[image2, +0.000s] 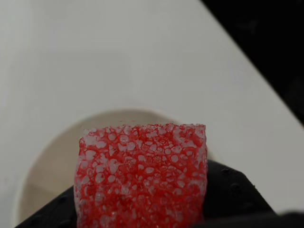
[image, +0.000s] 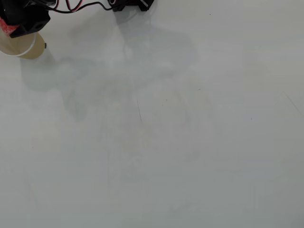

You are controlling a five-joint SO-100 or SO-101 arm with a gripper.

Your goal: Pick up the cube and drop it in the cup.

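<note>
The red cube [image2: 141, 173], foam-like and speckled with white, fills the lower middle of the wrist view. My gripper [image2: 142, 213] is shut on it, with black finger parts [image2: 232, 192] showing on both sides. Right behind and below the cube lies the round mouth of the cream cup [image2: 52, 156], so the cube hangs over its opening. In the overhead view the cup [image: 23, 48] stands at the far top left. The black gripper [image: 16, 29] covers its upper part, and a sliver of the red cube [image: 4, 26] shows at the left edge.
The white table [image: 161, 133] spreads out below and to the right of the cup. Black arm parts and wires [image: 130, 4] sit along the top edge. In the wrist view the table's edge runs diagonally, with darkness [image2: 270, 42] beyond it at the upper right.
</note>
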